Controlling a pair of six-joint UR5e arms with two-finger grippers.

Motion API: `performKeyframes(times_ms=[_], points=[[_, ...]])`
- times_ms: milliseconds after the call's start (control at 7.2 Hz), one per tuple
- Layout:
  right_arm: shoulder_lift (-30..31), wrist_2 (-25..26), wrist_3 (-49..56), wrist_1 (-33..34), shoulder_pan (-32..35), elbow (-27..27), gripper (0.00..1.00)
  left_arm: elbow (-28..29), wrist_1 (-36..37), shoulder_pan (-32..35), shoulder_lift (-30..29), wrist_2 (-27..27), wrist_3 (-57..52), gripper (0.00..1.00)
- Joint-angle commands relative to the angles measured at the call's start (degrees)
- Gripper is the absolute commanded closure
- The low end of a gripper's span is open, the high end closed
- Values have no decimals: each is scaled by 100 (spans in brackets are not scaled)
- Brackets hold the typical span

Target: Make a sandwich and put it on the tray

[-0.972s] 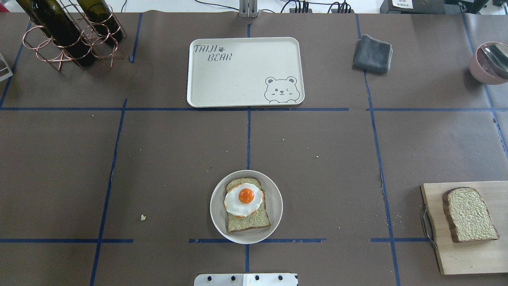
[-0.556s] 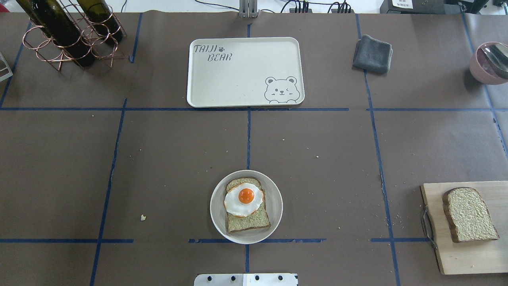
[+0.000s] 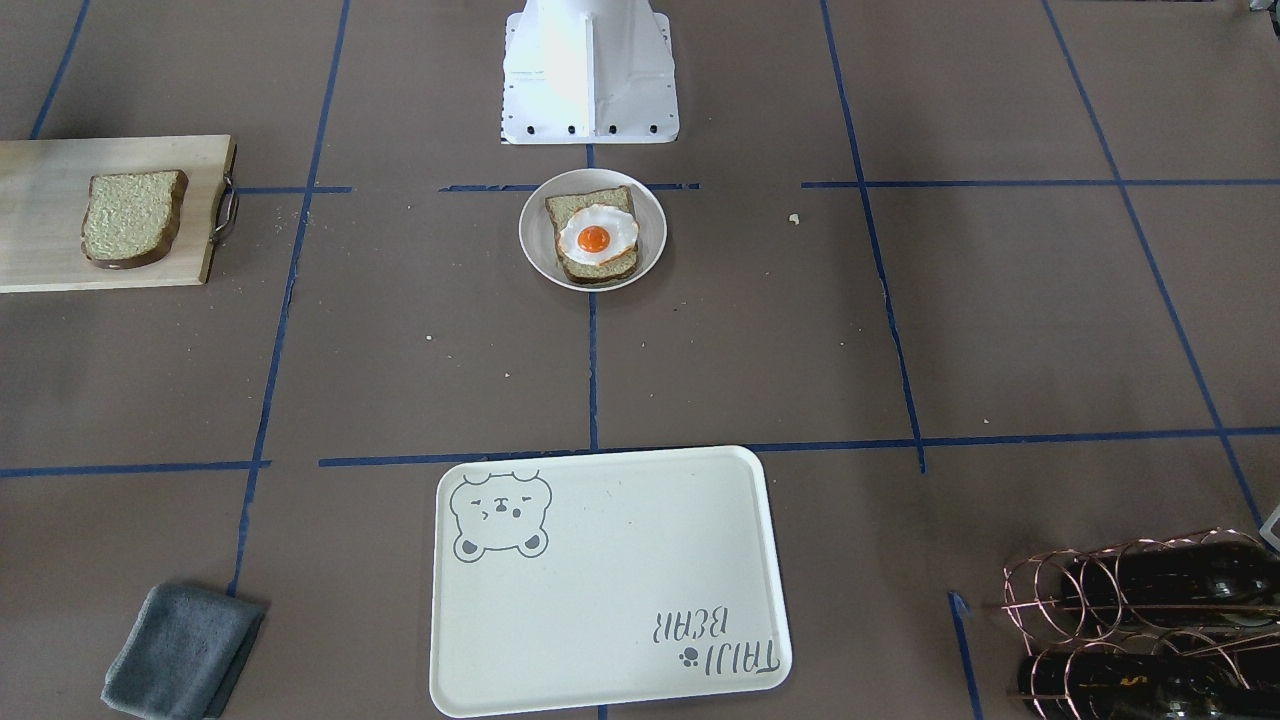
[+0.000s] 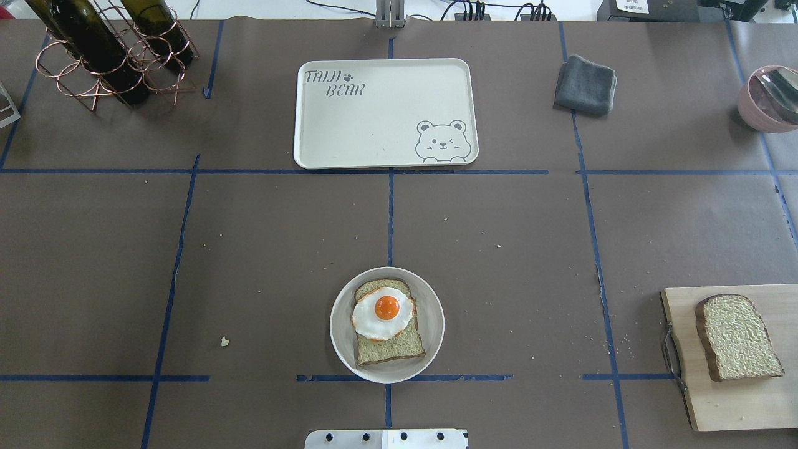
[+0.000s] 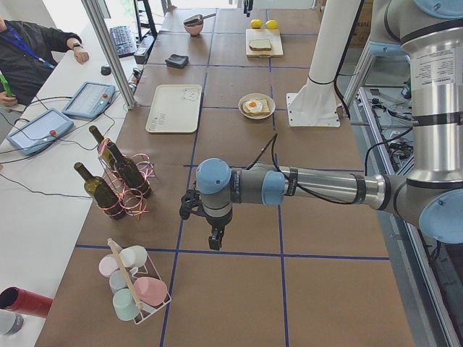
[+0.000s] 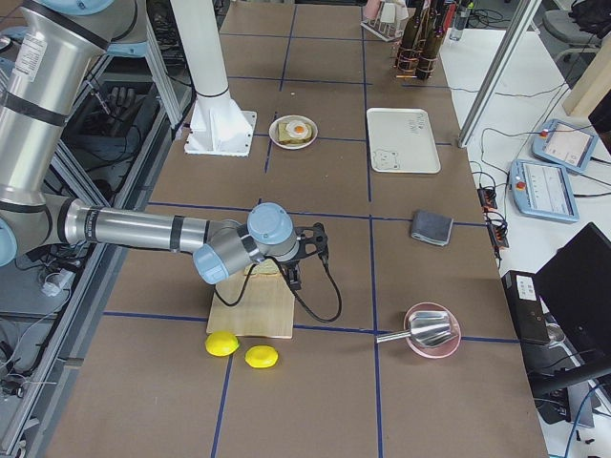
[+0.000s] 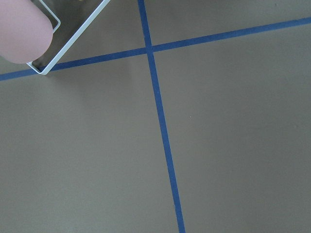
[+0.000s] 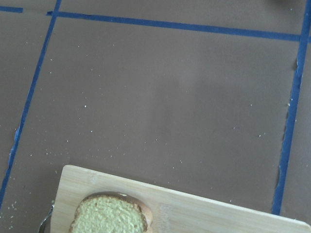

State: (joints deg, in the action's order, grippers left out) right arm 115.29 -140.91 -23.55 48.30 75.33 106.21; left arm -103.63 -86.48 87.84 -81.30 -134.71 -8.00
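One bread slice (image 4: pixel 399 349) lies in a round white bowl (image 4: pixel 340 324) with the fried egg (image 4: pixel 383 312) on top of it. The second slice (image 4: pixel 739 337) lies on a wooden cutting board (image 4: pixel 723 405) at the right; it also shows in the right wrist view (image 8: pixel 109 216). The cream tray (image 4: pixel 384 112) sits bare at the far centre. My left gripper (image 5: pixel 215 242) hangs over bare table near a cup rack. My right gripper (image 6: pixel 293 279) hangs over the cutting board. Both show only in side views, so I cannot tell whether they are open or shut.
A copper rack with wine bottles (image 4: pixel 106 50) stands far left. A grey cloth (image 4: pixel 585 84) and a pink bowl with a spoon (image 4: pixel 770 100) lie far right. Two lemons (image 6: pixel 242 349) lie beyond the board. A rack of cups (image 5: pixel 134 285) stands near my left gripper.
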Motion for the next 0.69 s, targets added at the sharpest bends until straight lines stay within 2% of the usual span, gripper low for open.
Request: performKeyframes(times_ms=[0, 139, 278, 417, 556], points=[[387, 439, -1366, -1274, -788, -13, 3, 9, -1, -4, 0, -3, 0, 0], [485, 606, -1728, -1627, -1088, -39, 5, 9, -1, -4, 0, -3, 0, 0], [520, 852, -1984, -1752, -1413, -57, 12, 1, -1, -4, 0, -12, 0, 0], [521, 1150, -2013, -1754, -1747, -74, 14, 1, -1, -4, 0, -12, 0, 0], [521, 1188, -2048, -1762, -1881, -101, 18, 1, -1, -4, 0, -12, 0, 0]])
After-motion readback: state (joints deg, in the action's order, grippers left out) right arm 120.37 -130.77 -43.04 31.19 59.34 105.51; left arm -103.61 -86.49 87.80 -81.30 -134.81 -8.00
